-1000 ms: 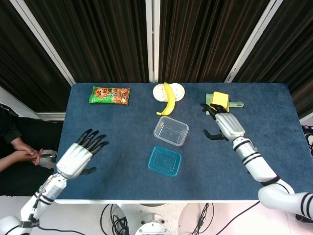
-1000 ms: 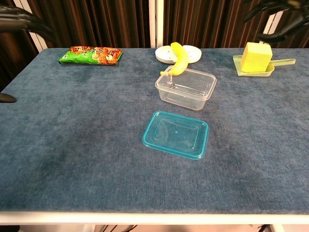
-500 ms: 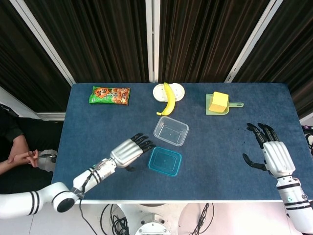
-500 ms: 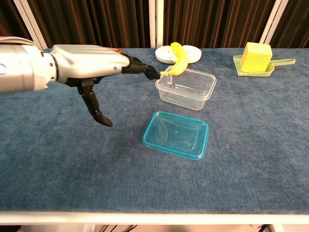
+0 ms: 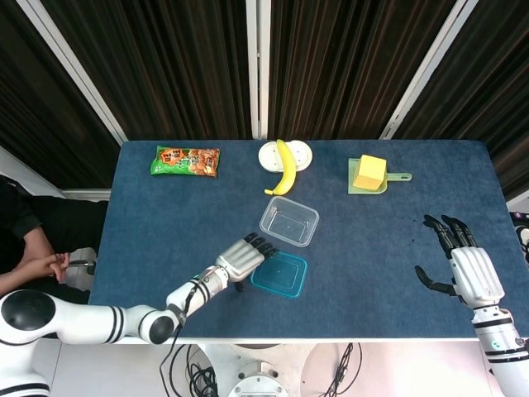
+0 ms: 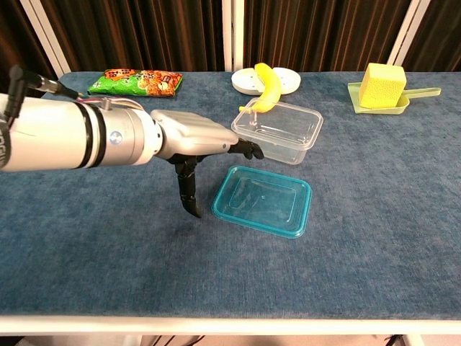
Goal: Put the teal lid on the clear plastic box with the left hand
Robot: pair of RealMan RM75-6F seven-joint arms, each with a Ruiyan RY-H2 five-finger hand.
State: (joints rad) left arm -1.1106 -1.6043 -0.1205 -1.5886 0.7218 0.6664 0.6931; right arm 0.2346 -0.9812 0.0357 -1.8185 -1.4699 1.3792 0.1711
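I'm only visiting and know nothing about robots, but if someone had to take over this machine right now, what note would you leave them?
Left robot hand: open, holding nothing, fingers stretched over the left edge of the flat teal plastic lid, thumb pointing down beside it.
Right robot hand: open, empty, off near the table's right edge.
The lid lies flat on the blue table, just in front of the clear rectangular plastic box, which is open and empty.
Done: the reach to the lid.
Left: grip the lid, lift it, set it on the box.
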